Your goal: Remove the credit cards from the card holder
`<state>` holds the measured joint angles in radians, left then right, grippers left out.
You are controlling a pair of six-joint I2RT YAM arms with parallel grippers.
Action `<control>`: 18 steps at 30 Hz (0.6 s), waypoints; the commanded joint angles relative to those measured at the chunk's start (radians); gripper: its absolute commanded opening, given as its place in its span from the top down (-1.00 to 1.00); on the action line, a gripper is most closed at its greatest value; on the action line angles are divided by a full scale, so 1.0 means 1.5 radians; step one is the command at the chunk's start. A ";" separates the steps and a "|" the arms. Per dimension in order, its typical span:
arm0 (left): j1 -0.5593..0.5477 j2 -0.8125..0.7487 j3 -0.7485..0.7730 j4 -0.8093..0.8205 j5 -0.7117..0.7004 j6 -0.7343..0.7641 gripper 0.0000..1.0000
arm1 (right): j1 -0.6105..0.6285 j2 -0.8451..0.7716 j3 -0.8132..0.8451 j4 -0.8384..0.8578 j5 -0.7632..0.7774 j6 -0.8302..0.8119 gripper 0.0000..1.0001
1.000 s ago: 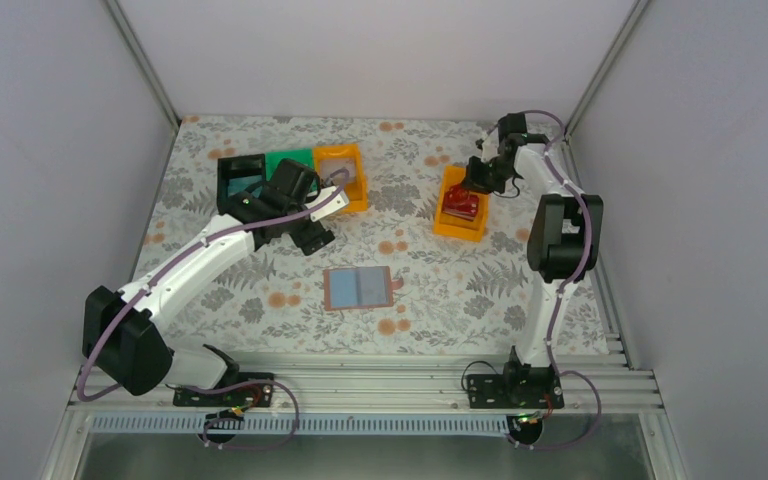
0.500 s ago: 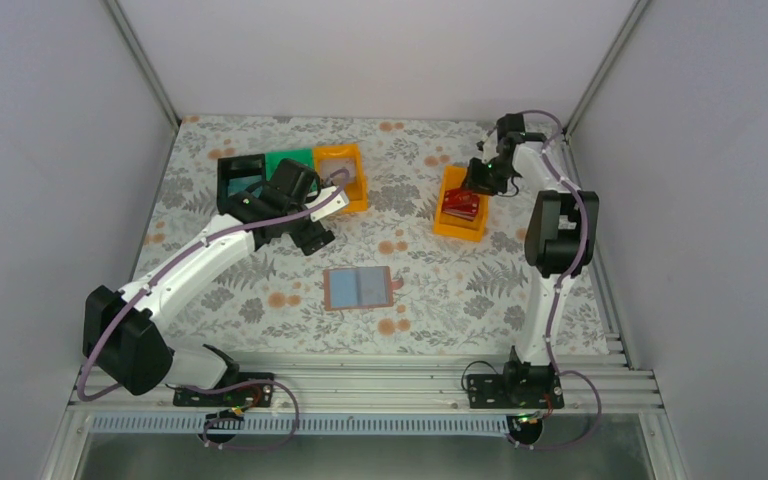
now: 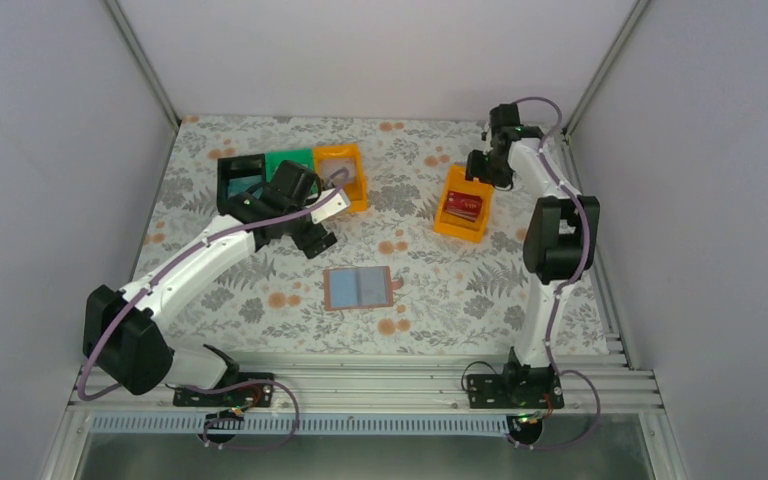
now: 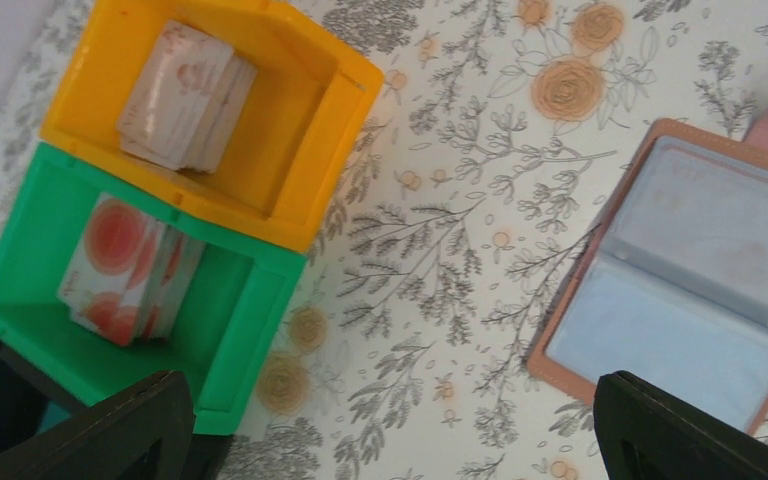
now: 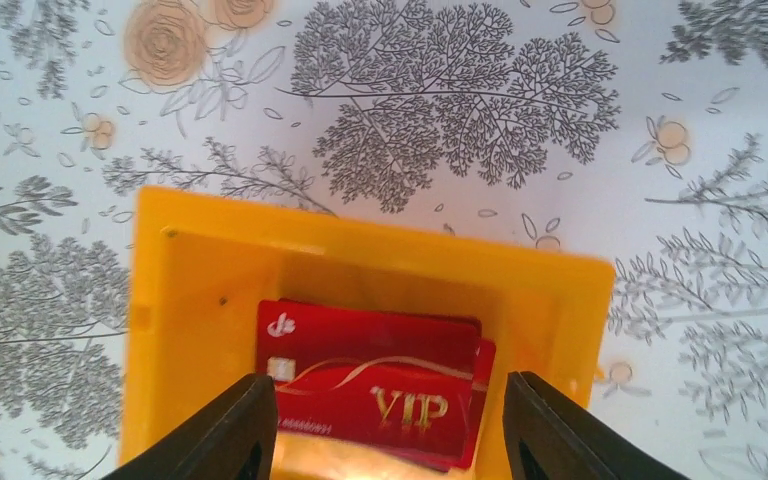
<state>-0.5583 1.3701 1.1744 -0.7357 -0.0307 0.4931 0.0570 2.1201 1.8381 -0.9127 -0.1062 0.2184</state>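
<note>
Top view: the brownish-pink folding card holder (image 3: 358, 288) lies open and flat near the middle of the floral-printed table (image 3: 420, 260), with its pale blue-grey clear sleeves facing up. At 1 o'clock from it stands a lone orange plastic bin (image 3: 449, 226) containing a small stack of dark red plastic credit cards (image 3: 464, 208). The right claw (image 3: 482, 168) hangs over this bin's 12 o'clock end. In the right wrist view its jaws are parted on either side of the red stack and grip nothing; the top card reads "VIP" in gold.

At 10 o'clock from the card holder stands a row of three plastic bins: black bin (image 3: 240, 172), green bin (image 3: 288, 158) and second orange bin (image 3: 350, 195). The left claw (image 3: 310, 236) hovers between this row and the card holder, spread wide and empty. The left wrist view shows whitish-pink cards (image 4: 185, 95) in the second orange bin and white cards with orange-red discs (image 4: 130, 270) in the green bin.
</note>
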 commanded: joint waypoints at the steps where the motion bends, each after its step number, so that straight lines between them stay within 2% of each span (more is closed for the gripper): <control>1: 0.006 0.010 -0.042 -0.005 0.064 -0.037 -1.00 | 0.046 -0.115 -0.052 0.059 0.098 0.062 -0.17; 7: 0.009 0.018 -0.153 0.030 0.121 -0.056 -0.99 | 0.172 -0.216 -0.131 0.091 0.138 0.119 -0.16; 12: 0.010 0.038 -0.168 0.076 0.123 -0.077 -0.94 | 0.321 -0.244 -0.209 0.077 0.073 0.160 -0.16; 15: 0.025 0.037 -0.137 0.103 0.071 -0.119 -0.94 | 0.378 -0.245 -0.261 0.085 0.013 0.208 -0.11; 18: 0.087 0.057 -0.048 0.069 0.101 -0.189 -1.00 | 0.436 -0.245 -0.299 0.112 -0.015 0.249 -0.10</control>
<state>-0.5194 1.4364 0.9543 -0.6636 0.1040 0.3481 0.6327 1.7489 1.4544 -0.7731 -0.0540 0.4709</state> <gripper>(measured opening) 0.993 0.552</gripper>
